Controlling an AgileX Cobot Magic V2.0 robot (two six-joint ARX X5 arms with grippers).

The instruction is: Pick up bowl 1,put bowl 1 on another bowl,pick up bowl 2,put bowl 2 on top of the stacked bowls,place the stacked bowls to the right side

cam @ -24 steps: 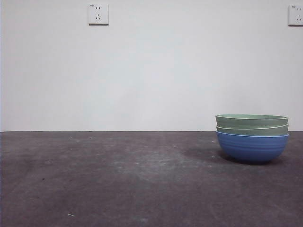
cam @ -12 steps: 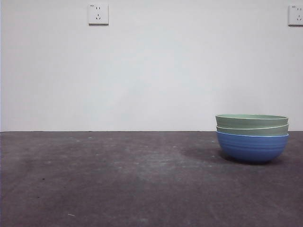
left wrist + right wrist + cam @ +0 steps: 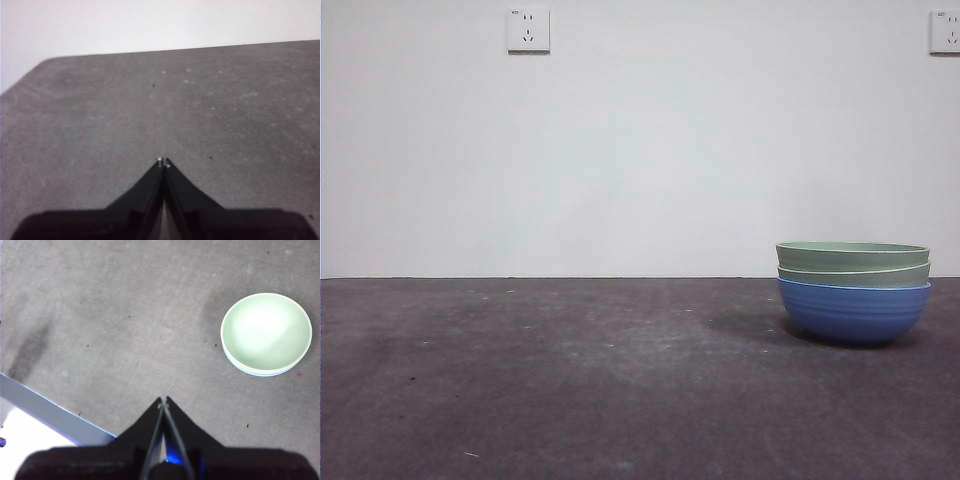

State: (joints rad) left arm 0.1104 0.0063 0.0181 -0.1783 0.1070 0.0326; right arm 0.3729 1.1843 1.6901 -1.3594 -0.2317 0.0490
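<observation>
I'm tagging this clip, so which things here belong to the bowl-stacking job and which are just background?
Belongs to the job:
- the stacked bowls: two pale green bowls nested in the blue ridged bowl
- left gripper, shut, holding nothing
- right gripper, shut, away from the pile

Just there:
- dark table
- two wall sockets

— What does the desk (image 3: pixel 570 380) look like?
— It is a dark grey surface, scuffed with pale marks and small specks, meeting a white wall at its far edge.
— And what lies on it?
— The stacked bowls (image 3: pixel 853 293) sit at the right side: a blue ridged bowl (image 3: pixel 853 312) rests on the desk, with two pale green bowls nested inside.
</observation>
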